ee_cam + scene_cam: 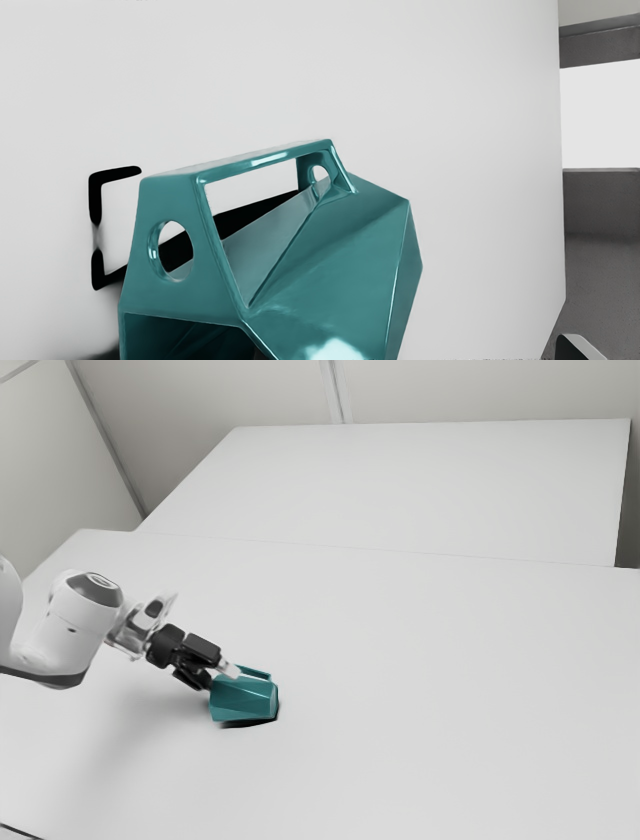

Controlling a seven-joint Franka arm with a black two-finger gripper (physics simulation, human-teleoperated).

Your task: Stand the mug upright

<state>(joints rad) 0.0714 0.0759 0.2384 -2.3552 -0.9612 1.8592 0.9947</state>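
In the exterior view, the gripper [221,678] is standing at the near end of the mug [243,700], and its tips are meeting the rim region. The mug is lying on its side on the table [420,690], so it is not standing upright. Its base is pointing away from the gripper, and the handle [255,673] is sitting on the upper side, just past the tips. A dark shadow [250,724] is showing under the body.

In the wrist view, the mouth [185,335] is facing back toward the gripper. One fingertip [575,347] is standing well apart from the mug wall, with bare table showing between them, so the gripper is being wide and is holding nothing firmly. Whether the other finger is sitting inside the mouth, I am not able to tell.

The step in hand is seeming to be getting a grip. To do it well, the gripper should be taking one wall between its two fingers near the mouth, and closing gently, because the smooth slanted sides are likely allowing slip. In a later lift, the mouth should be turning upward slowly, while the base is coming down flat.
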